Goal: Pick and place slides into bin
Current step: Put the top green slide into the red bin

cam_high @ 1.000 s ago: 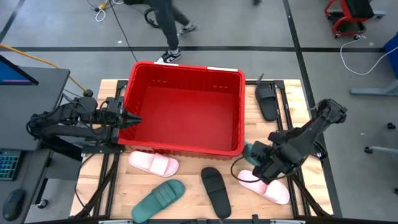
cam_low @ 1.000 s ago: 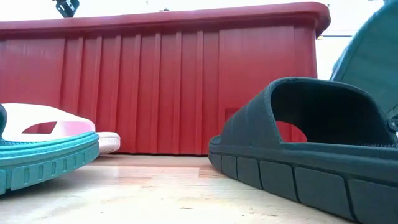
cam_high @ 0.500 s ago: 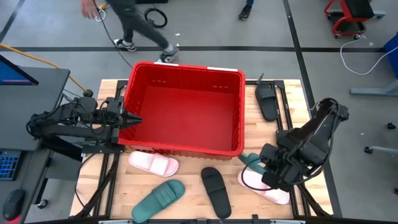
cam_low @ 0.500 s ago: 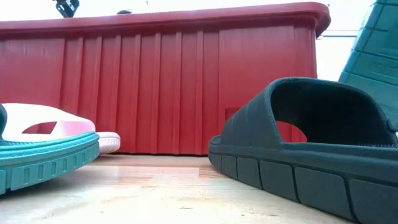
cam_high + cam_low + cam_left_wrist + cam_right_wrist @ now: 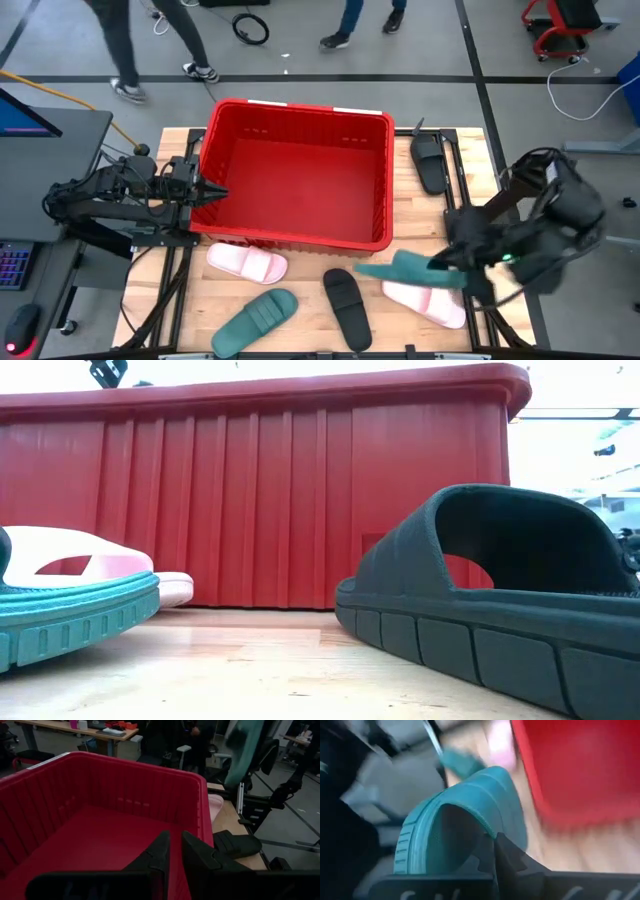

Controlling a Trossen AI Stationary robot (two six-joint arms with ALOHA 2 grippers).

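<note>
My right gripper is clenched on a dark green slide held in the air just outside the red bin, and I worry a fast swing flings it loose or clips the rim.

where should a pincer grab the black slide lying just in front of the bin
Best guess: take the black open-toe foam slide sandal by its wide strap, coming straight down from above. It lies flat, sole down, on the wooden table, and in the low view the strap arches clear of the footbed, so one finger could slip under it. The red perforated plastic bin sits beyond it, leaving the top approach free.
</note>
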